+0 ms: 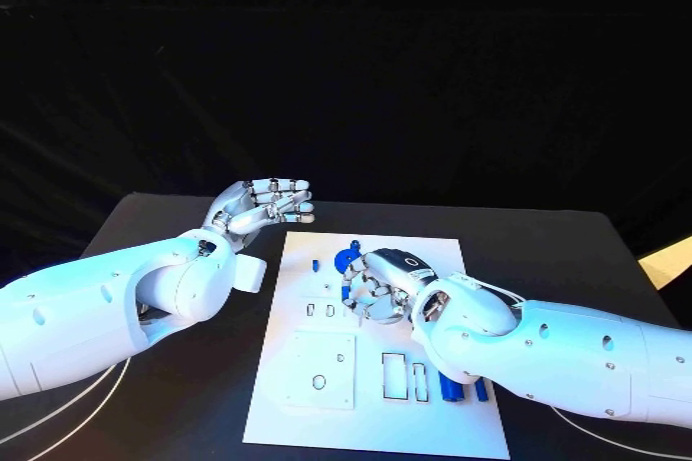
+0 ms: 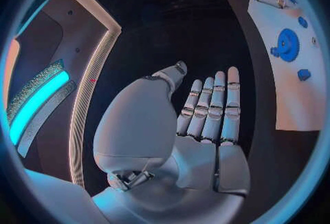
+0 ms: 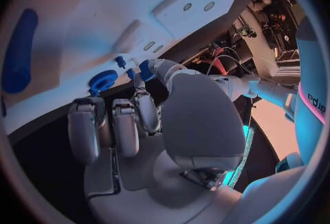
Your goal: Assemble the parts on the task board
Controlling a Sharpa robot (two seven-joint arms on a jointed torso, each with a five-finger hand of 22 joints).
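The white task board (image 1: 375, 401) lies in the middle of the black table. My right hand (image 1: 382, 283) hovers over its upper part with fingers curled, beside the blue gear (image 1: 351, 259). In the right wrist view its thumb and a fingertip pinch a small blue part (image 3: 145, 67), close to the gear (image 3: 103, 81) and a small blue peg (image 3: 121, 61). My left hand (image 1: 268, 205) is raised off the board's far left corner, its fingers (image 2: 213, 103) loosely bent, side by side and holding nothing.
Two blue parts (image 1: 451, 389) lie at the board's near right, next to rectangular slots (image 1: 394, 374). A square plate (image 1: 319, 371) sits at the near left. A small blue piece (image 1: 316, 265) stands left of the gear. White cables run along the table's near corners.
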